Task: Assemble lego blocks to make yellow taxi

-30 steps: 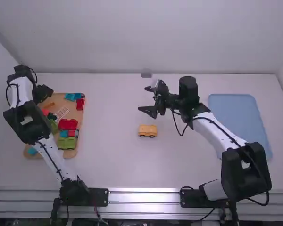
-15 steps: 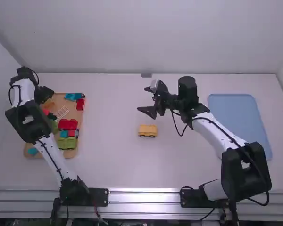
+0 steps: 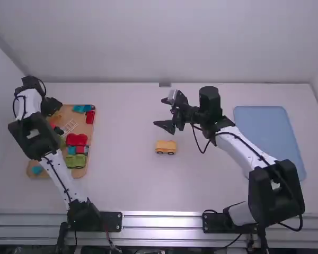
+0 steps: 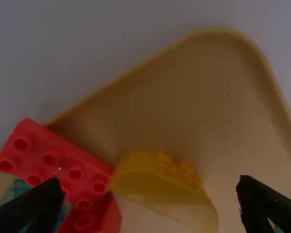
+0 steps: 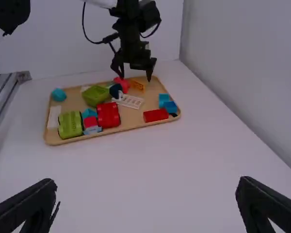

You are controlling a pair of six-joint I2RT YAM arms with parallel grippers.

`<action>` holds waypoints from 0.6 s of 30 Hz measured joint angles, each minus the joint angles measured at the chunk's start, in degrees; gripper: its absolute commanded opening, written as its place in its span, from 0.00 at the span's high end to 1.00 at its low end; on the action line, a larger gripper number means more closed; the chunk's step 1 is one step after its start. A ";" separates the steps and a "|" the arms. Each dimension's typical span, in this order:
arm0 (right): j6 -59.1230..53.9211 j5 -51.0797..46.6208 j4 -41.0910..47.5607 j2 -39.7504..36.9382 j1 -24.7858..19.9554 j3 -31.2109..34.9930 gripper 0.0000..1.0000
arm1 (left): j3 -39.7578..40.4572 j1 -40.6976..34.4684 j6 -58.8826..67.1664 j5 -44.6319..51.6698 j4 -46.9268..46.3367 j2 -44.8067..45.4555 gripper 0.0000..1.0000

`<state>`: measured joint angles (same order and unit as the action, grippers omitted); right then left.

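1. The left tool (image 4: 150,181) stands wide and empty over the tray (image 4: 194,97). The yellow block (image 4: 160,182) is beneath it, between its fingers.
2. The step in hand looks to be picking this block for the taxi. It lies askew to the closing line, so turn the tool until the pads would meet opposite flat faces, then go straight down.
3. Mind the red brick (image 4: 53,158) at the block's side, partly under one finger. Coming down there could land on it or jam it against the block, so shift the tool off it first.
4. Close gently: a grip on the curved edge would likely let the block roll or slip. The studs appear to face sideways, so it may need turning upright before it is fitted.
5. The right tool (image 5: 148,181) is also wide and empty, above the bench (image 3: 122,174). The wheeled yellow base (image 3: 166,144) sits on the bench near that tool, towards the arm bases, and will probably need steadying when the block is pressed on.
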<state>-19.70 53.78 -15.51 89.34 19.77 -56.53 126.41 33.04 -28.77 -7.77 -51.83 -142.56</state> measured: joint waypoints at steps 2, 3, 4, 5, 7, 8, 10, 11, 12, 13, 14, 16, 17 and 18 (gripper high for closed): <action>0.11 0.02 -0.02 0.00 0.00 0.00 0.01 | -0.04 0.00 -0.17 -0.02 -0.11 0.00 0.12; -0.11 -0.02 -0.02 0.00 0.00 0.00 0.01 | -0.04 0.02 -0.52 -0.02 -0.39 0.00 0.15; 0.02 -0.02 -0.02 0.00 0.00 0.00 0.01 | -0.04 0.00 -0.85 -0.04 -0.81 0.00 0.15; -0.02 0.00 -0.02 0.00 -0.02 0.00 0.01 | -0.04 0.00 -1.33 -0.02 -1.09 0.00 0.16; -0.07 0.00 -0.02 0.00 0.00 0.02 0.01 | -0.07 0.00 -2.05 -0.02 -1.22 0.00 0.15; -0.02 0.00 -0.02 0.00 0.00 0.02 0.01 | -0.37 -0.04 -3.37 -0.04 -1.09 0.00 0.15; -0.07 0.00 -0.02 0.00 0.00 0.02 0.01 | -0.98 -0.04 -4.76 -0.02 -0.81 0.00 0.15; 0.09 0.00 -0.02 0.00 0.00 0.00 0.01 | -1.57 -0.07 -6.01 -0.02 -0.66 0.00 0.15; 0.07 0.00 -0.04 0.00 0.00 0.00 0.01 | -2.16 -0.04 -7.48 0.00 -0.57 0.00 0.14; 0.04 0.02 -0.02 0.00 0.00 0.00 0.01 | -2.36 -0.07 -7.89 0.00 -0.55 0.00 0.14; -0.07 0.00 -0.02 0.00 0.00 0.02 0.01 | -2.84 -0.04 -9.25 0.26 -0.55 0.00 0.15; 0.13 0.00 0.07 0.00 0.00 0.00 0.01 | -3.32 -0.04 -11.37 1.40 -0.04 0.00 0.22; 0.11 0.00 0.11 0.00 0.00 0.00 0.01 | -3.37 -0.02 -11.82 1.66 0.00 0.00 0.24; 0.09 0.00 0.26 0.00 0.00 0.00 0.01 | -3.37 -0.02 -13.33 2.43 0.07 0.00 0.29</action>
<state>-19.62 53.78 -15.25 89.34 19.77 -56.53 123.04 33.01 -42.11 -5.34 -51.77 -142.56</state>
